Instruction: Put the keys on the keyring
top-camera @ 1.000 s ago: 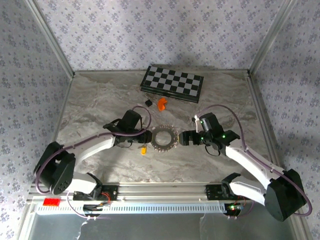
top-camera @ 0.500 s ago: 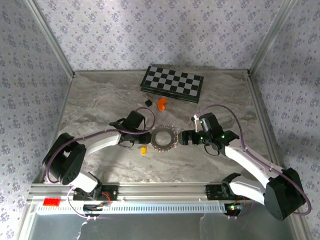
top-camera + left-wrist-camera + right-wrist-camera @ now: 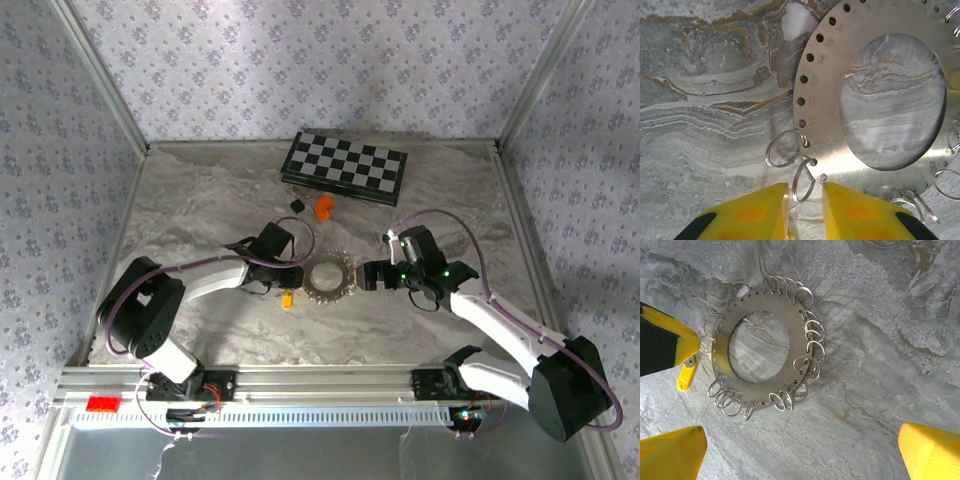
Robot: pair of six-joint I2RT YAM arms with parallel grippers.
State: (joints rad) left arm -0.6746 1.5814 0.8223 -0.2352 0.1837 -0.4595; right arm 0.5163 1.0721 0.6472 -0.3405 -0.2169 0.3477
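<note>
The keyring is a flat silvery disc with a big centre hole and a rim of small holes carrying several little split rings; it lies on the marble. The tiny yellow-orange key lies just left of it. My left gripper sits low at the disc's left edge. Its yellow fingers stand slightly apart around one small split ring without touching it. My right gripper hovers at the disc's right side, open wide, its fingertips far apart with nothing between them.
A black-and-white chessboard lies at the back of the table. A small black cube and a larger orange curved piece sit just in front of it. Patterned walls enclose the marble table.
My left arm has lowered its gripper at the disc's left rim. The right arm, disc and key have stayed put.
</note>
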